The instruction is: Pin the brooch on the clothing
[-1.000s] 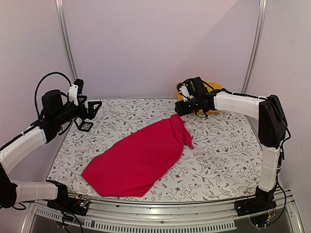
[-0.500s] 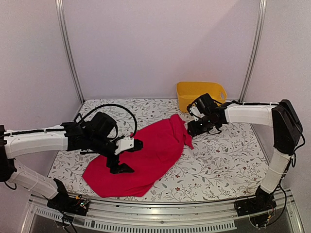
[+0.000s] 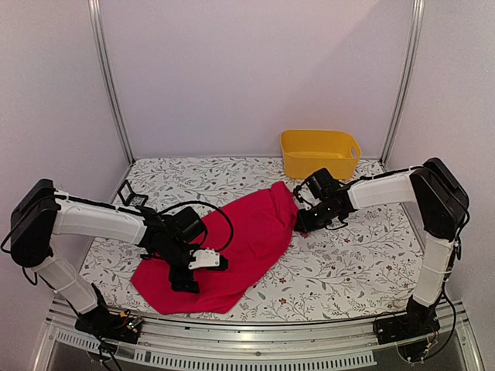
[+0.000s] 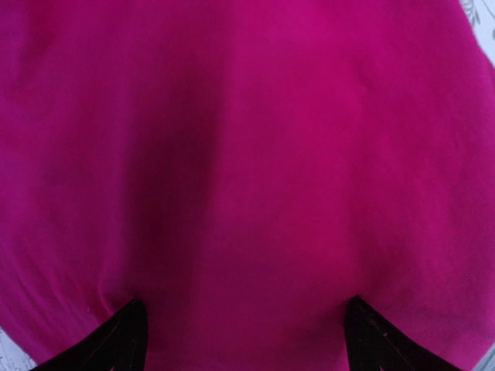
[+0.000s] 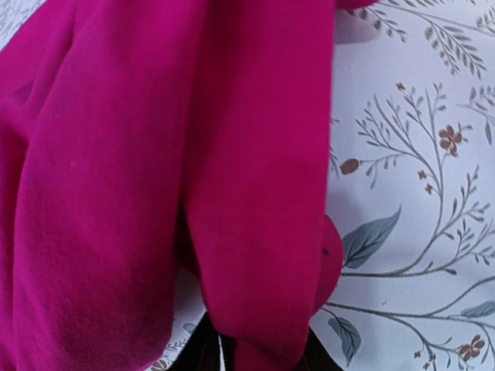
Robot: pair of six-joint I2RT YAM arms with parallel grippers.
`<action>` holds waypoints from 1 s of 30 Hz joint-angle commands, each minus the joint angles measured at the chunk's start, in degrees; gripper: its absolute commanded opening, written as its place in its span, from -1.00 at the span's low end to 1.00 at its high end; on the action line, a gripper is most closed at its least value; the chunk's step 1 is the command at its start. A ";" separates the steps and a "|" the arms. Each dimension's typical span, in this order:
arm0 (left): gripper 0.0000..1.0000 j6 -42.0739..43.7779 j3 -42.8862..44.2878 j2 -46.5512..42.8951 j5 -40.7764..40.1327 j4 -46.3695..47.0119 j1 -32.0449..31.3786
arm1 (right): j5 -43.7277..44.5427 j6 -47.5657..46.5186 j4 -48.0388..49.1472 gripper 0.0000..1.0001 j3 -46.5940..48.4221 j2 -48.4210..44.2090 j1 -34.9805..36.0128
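The brooch is not found in any view (hidden or too small to tell). No pinning is evident, so the task is judged barely begun. The T-shirt is laid crumpled on the tablecloth. The left gripper is held spread wide on its near-left part, and the right gripper is placed at its far-right fold. Only the right wrist view shows that fold pinched between the fingers. Only the overhead view shows the whole garment.

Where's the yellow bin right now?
In the top view, the yellow bin sits at the far edge of the table, right of centre, just beyond the right gripper and the far end of the red shirt.
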 commanded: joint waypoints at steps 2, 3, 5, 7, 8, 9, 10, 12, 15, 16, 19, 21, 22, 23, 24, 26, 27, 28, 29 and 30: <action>0.75 -0.47 0.86 5.37 -9.30 2.39 -0.07 | 0.57 0.91 3.89 -1.00 -2.35 -0.26 0.17; 0.75 -0.58 0.84 6.24 -11.75 3.37 0.33 | 1.15 0.93 4.28 -1.00 -3.39 -2.02 0.17; 0.75 -0.40 1.38 7.74 -17.63 5.60 1.77 | 0.66 0.06 4.74 -1.00 -5.01 -6.96 0.17; 0.75 -0.55 3.84 8.43 -18.83 6.61 4.11 | -3.85 -3.49 5.68 -1.00 -7.16 -12.53 0.31; 0.75 -0.77 5.32 8.46 -18.60 7.65 5.58 | -6.30 -5.20 6.22 -1.00 -8.44 -17.16 0.53; 0.76 -1.03 7.03 8.43 -18.04 8.97 7.09 | -8.13 -7.34 6.50 -1.00 -9.46 -20.20 0.70; 0.76 -0.91 8.10 8.38 -17.54 9.95 8.76 | -9.98 -9.26 6.49 -1.00 -10.28 -24.25 0.84; 0.77 -0.01 9.89 8.50 -19.23 12.65 11.51 | -13.17 -11.00 5.78 -1.00 -10.85 -31.82 0.88; 0.83 1.28 13.60 7.43 -21.97 15.50 14.26 | -17.88 -11.50 6.30 -1.00 -10.62 -40.48 0.88; 0.85 1.54 15.03 6.18 -20.88 15.83 14.56 | -18.98 -11.07 6.95 -1.00 -10.39 -42.13 0.88; 0.89 2.25 17.26 -1.72 -11.09 16.95 14.35 | -18.71 -8.03 9.88 -1.00 -9.28 -46.66 0.88; 0.93 2.38 17.23 -6.69 -0.08 16.01 13.56 | -14.80 -5.91 10.47 -1.00 -7.59 -47.96 0.83; 0.95 2.51 17.07 -8.87 3.73 14.17 12.60 | -12.53 -4.80 10.36 -1.00 -6.50 -48.28 0.75; 0.95 2.83 16.53 -10.56 7.33 11.79 11.16 | -10.42 -4.19 10.28 -1.00 -5.45 -48.22 0.71; 0.96 3.28 15.47 -11.89 9.94 7.97 9.36 | -8.50 -3.05 10.17 -1.00 -4.39 -48.13 0.56; 0.94 3.28 13.01 -13.50 12.54 3.02 5.42 | -6.16 -1.71 9.90 -1.00 -2.60 -47.56 0.31; 0.93 2.71 11.49 -13.81 12.47 1.15 3.89 | -5.39 -1.35 9.70 -1.00 -1.97 -47.16 0.27; 0.88 1.53 9.97 -13.75 11.60 -0.16 2.72 | -4.42 -1.29 9.43 -1.00 -1.47 -46.53 0.26; 0.82 0.21 8.68 -13.32 10.28 -1.31 2.16 | -3.08 -1.20 9.05 -1.00 -1.04 -46.06 0.20; 0.72 -1.35 7.83 -12.49 9.04 -2.77 1.91 | -1.81 -1.18 8.56 -1.00 -0.72 -45.44 0.13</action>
